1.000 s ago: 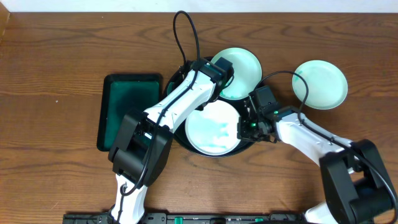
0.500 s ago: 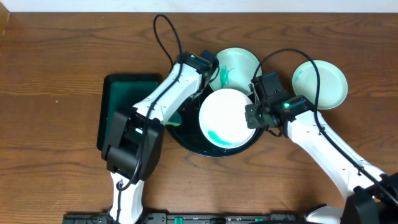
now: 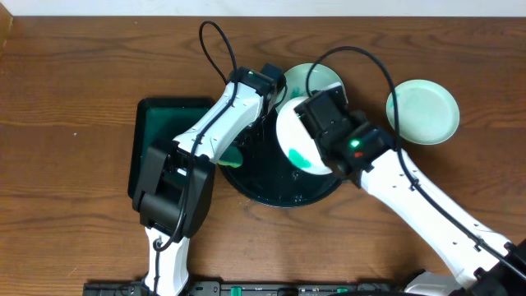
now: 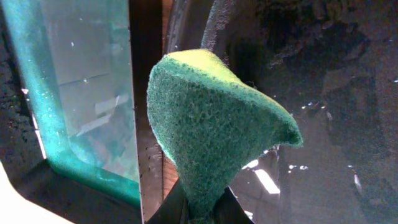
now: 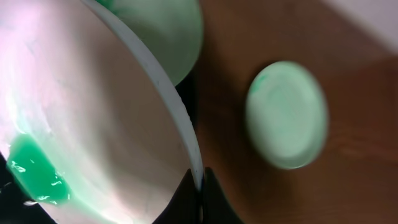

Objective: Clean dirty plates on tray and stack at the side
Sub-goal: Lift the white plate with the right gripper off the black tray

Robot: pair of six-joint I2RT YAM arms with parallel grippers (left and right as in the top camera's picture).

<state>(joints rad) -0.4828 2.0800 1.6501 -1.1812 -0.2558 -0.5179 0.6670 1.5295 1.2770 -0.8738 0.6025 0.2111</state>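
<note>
The right gripper is clamped on the rim of the lifted plate, its two dark fingers pinching the white edge at the bottom of the right wrist view. This plate is held up at a tilt over the right half of the black tray, just right of the overhead frame's centre, and a wet teal smear sits low on its face. The second plate lies at the top edge of the black tray, partly covered by the lifted plate and the right arm. The third plate rests flat on the brown table at the upper right, well apart from the tray. The left gripper is pinched tight on the sponge, green and rough on its face with a yellow strip along the top edge. The sponge hangs at the left rim of the black tray, between it and the green tray, which lies on the table left of centre.
</note>
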